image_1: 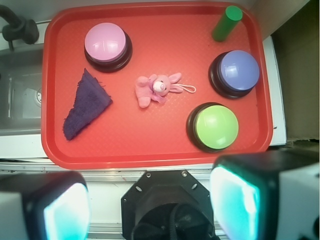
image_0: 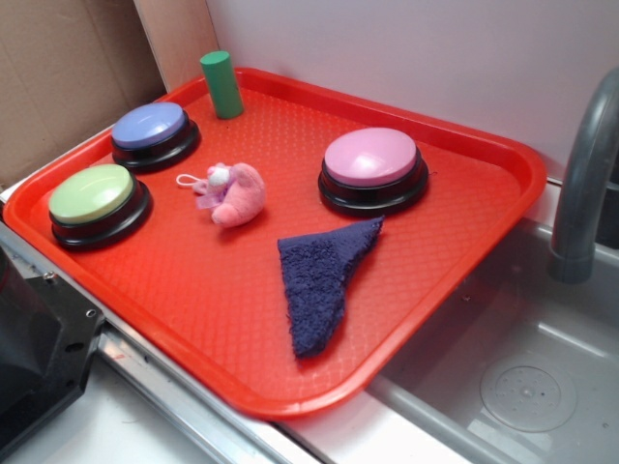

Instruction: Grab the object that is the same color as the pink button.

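A small pink plush toy (image_0: 233,192) with a white face, lilac frill and white loop string lies near the middle of the red tray (image_0: 445,319), left of the pink dome button (image_0: 372,166). In the wrist view the toy (image_1: 156,88) lies mid-tray, right of the pink button (image_1: 106,44). My gripper (image_1: 150,205) is open and empty, high above and back from the tray's near edge. Its two pads (image_1: 235,205) frame the robot's black base. The gripper does not show in the exterior view.
A dark blue cloth (image_0: 322,280) lies in front of the pink button. A green-topped button (image_0: 97,201), a blue-purple button (image_0: 152,133) and an upright green cylinder (image_0: 221,84) stand on the tray's left and back. A grey sink (image_0: 522,367) and faucet (image_0: 580,184) are at right.
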{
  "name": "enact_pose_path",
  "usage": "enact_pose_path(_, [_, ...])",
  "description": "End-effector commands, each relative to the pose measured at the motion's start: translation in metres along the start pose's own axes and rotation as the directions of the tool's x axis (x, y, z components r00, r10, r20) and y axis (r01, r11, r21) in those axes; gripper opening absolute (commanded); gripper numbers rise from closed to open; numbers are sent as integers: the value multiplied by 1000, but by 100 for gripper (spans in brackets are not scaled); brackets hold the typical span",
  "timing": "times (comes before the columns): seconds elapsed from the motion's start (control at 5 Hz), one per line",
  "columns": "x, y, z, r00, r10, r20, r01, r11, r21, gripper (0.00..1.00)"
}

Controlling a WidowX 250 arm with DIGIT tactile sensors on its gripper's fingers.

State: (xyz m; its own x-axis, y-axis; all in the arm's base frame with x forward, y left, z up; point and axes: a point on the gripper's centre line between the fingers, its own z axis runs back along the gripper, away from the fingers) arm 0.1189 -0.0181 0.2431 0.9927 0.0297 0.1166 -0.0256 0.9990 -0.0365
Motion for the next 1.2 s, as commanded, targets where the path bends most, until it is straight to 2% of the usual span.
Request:
enact_pose_path(0.0, [0,0,0,1000,0,0,0,1000,0,100])
enact_pose_path(0.2, [39,18,-12,967,250,40,-249,968,-38,100])
enact_pose_path(0.4, [54,29,-32,876,478,71,-478,878,-16,100])
enact_pose_path(0.6, [65,39,-54,734,677,51,-679,733,42,100])
enact_pose_path(0.8, [57,43,-85,540,842,1,-839,538,87,100])
enact_pose_path(1.0, [54,35,-113,494,869,-17,-865,493,93,100])
